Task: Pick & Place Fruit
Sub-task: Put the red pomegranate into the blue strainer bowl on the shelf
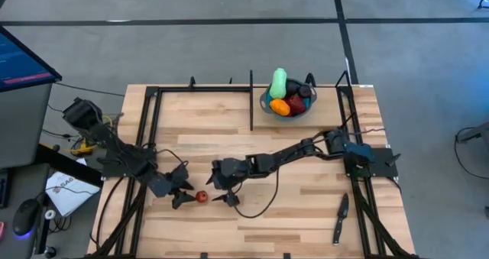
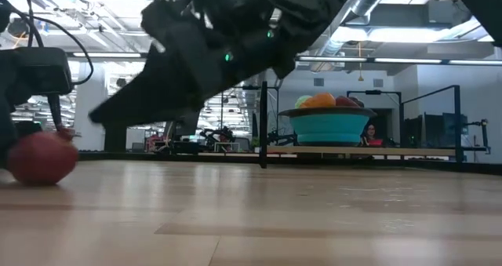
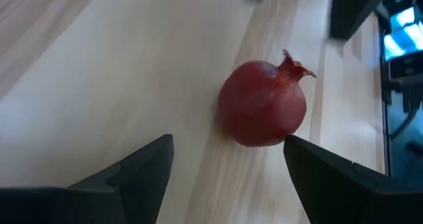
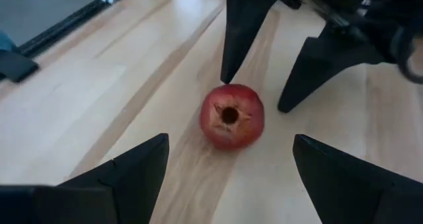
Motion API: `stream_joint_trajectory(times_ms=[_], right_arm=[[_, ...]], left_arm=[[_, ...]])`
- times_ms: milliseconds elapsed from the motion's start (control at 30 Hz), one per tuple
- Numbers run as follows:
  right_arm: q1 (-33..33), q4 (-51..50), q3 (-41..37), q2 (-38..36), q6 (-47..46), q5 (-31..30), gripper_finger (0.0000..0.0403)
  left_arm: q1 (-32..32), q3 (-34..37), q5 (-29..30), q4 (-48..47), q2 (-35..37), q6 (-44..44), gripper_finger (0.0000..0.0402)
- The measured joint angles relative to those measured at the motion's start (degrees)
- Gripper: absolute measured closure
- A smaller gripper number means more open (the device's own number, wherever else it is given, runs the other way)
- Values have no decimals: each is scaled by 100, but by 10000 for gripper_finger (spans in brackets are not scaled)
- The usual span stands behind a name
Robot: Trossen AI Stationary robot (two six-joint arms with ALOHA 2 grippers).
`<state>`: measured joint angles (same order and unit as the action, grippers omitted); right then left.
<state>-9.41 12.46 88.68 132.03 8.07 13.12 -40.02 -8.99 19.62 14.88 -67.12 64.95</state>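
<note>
A small red pomegranate-like fruit [image 1: 202, 197] lies on the wooden table near its front edge, crown end toward my right gripper [image 4: 231, 116]. My left gripper [image 1: 186, 197] stands open just left of it, fingertips short of the fruit [image 3: 263, 104]. My right gripper [image 1: 217, 192] stands open just right of it, the fruit ahead of its fingers. The two grippers face each other across the fruit. Several other fruit pieces, among them a pale green oblong one [image 1: 280, 83], sit piled in the blue bowl [image 1: 265, 106] at the far side.
A black knife [image 1: 340, 219] lies near the table's front right corner. A black metal frame [image 1: 251, 98] runs round the table with a bar reaching in beside the bowl. A cable [image 1: 263, 205] loops on the wood under the right arm.
</note>
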Motion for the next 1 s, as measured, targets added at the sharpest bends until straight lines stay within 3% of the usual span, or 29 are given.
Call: stream_joint_trajectory(times_ms=[333, 533, 1000], right_arm=[[-264, 56, 473, 650, -199, -719, 85], [-250, 22, 693, 905, -706, -704, 91], [-245, 44, 695, 846, -1491, -706, 146]], left_arm=[[-14, -5, 389, 946, -863, 0, 117], [-14, -2, 445, 977, -884, -64, 117], [-12, 4, 437, 1012, -854, -127, 117]])
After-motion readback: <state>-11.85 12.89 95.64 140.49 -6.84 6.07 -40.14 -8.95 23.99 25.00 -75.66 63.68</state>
